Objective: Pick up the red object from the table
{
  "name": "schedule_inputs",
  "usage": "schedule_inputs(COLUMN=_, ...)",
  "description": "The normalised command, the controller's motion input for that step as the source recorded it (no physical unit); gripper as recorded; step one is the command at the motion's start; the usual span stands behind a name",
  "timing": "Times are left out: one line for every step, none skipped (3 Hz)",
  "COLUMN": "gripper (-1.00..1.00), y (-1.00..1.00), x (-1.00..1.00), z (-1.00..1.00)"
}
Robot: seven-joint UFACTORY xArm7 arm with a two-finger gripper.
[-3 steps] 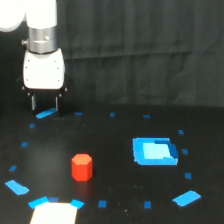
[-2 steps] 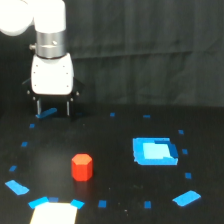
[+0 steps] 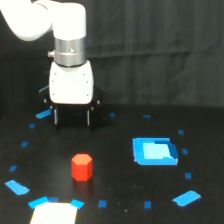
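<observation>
moved over toward the exterior view's right since the earlier frame, and closer to the block – arm (image 3: 70, 50) now up behind it. claw (image 3: 71, 116) wide open, both fingers (image 3: 55, 116) pointing down, nothing held. hanging just above the table (image 3: 115, 200), not touching the block. block (image 3: 81, 167) red, six-sided, standing upright in the same spot as before, a bit nearer the camera than the claw and a bit to the exterior view's right. blue tray (image 3: 155, 151) off to the exterior view's right, well apart from the block – not moved. white patch (image 3: 54, 214) at the near edge, below the block. small blue tape bits dotted all around.
</observation>
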Motion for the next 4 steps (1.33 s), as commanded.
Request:
schedule_inputs(gripper=1.00, y=-1.00, x=0.39, z=0.04)
schedule_inputs(gripper=0.82, y=-1.00, x=0.07, z=-0.17)
schedule_inputs(gripper=0.76, y=-1.00, x=0.49, z=-0.16)
schedule_inputs(gripper=1.00, y=-1.00, x=0.42, z=0.04)
